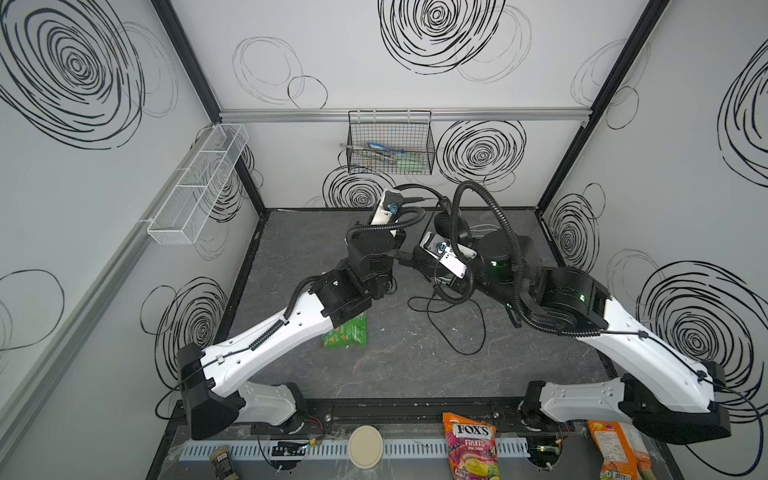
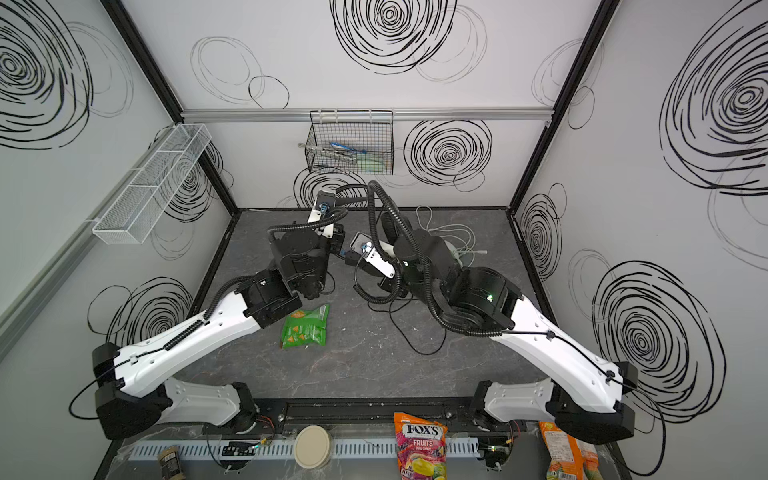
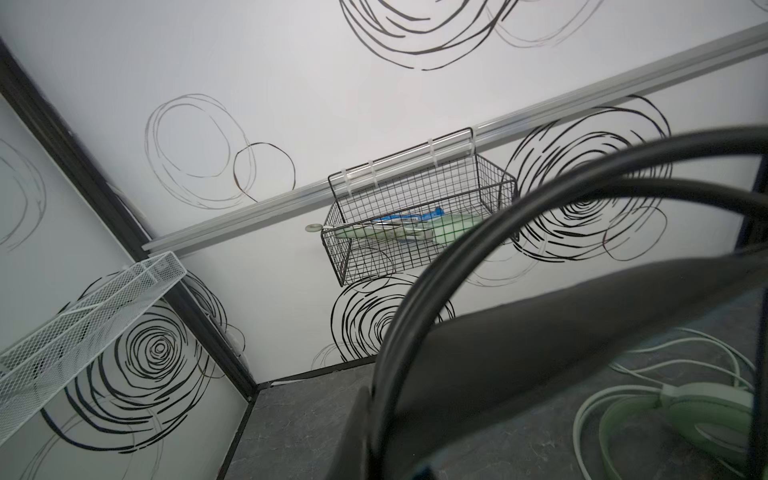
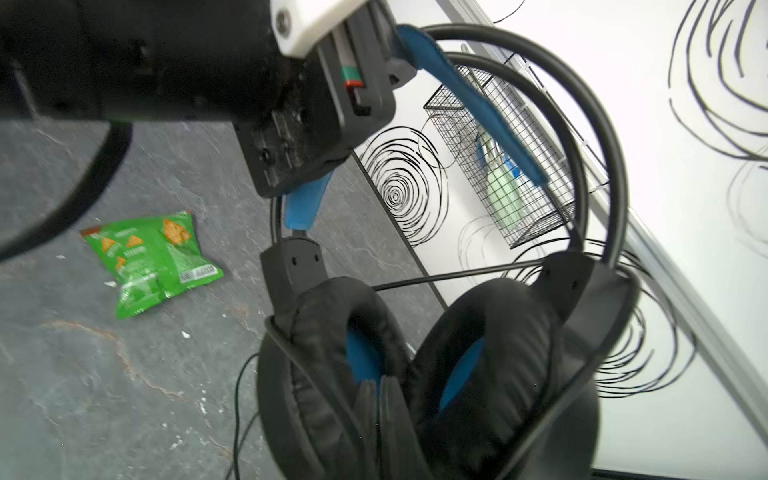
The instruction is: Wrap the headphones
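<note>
The black over-ear headset with the blue-lined headband (image 4: pixel 478 353) hangs clear of the dark grey stone-patterned bench (image 1: pixel 415 374), held up between the two wrists near the middle, towards the back wall. The left tool (image 4: pixel 392 54) is clamped narrow on the blue lining of the headband, close to one slider, as the right wrist view shows. The right tool (image 4: pixel 380 415) sits closed right where the two black cushions meet. Close blur hides its tips, so it may be pinching the cable or a cushion edge, and I cannot tell which. The thin black cable (image 1: pixel 457 328) runs down from the headset and lies in loose loops on the bench in front of the right arm. The mint green over-ear headset (image 3: pixel 685 411) lies flat on the bench further back on the right, its pale whitish cable (image 2: pixel 455 230) spread in loose curves around it. A crinkled green snack packet (image 2: pixel 305 326) lies on the bench just beside the left forearm. A black wire basket (image 1: pixel 390 143) hangs on the rail of the back wall with a few long items inside, and a white mesh tray (image 1: pixel 195 187) hangs on the left wall.
</note>
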You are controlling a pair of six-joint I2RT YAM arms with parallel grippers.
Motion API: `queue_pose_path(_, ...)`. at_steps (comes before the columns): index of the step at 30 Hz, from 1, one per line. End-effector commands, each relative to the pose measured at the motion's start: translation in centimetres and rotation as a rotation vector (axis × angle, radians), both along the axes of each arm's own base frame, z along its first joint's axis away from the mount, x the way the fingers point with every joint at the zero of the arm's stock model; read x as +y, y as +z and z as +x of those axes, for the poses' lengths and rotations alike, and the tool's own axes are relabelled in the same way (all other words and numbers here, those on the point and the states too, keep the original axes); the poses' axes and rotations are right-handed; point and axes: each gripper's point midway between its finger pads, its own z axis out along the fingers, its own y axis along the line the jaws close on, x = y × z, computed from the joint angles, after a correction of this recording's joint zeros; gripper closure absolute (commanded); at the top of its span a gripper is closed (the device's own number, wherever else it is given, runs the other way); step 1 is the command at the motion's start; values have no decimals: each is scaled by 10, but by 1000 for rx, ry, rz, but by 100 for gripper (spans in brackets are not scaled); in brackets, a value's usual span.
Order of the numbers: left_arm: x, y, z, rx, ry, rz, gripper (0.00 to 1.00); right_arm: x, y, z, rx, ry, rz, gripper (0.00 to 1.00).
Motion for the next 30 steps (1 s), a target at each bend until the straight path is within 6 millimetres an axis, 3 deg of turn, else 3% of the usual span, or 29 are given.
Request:
queue_pose_path(1,-3,-20,1,79,-62,139,100,-28,47,5,-219,-87,-18,95)
queue_pose_path(7,-8,-30,-9,116,-156,177,100,-29,55,5,-375,-153,-70,92)
queue_pose_path(14,-4,-28,-17,128,-199,153,100,-31,62,1,-517,-214,-81,86)
queue_pose_path(19,-18,-25,-37,135,-382,99,100,-40,70,1,-563,-259,-47,85)
queue_pose_path(23,-21,-21,-48,144,-455,85,100,-53,78,7,-549,-300,44,84)
queue_pose_path(30,-10,-8,-62,153,-539,-30,100,-84,91,29,-497,-382,238,83)
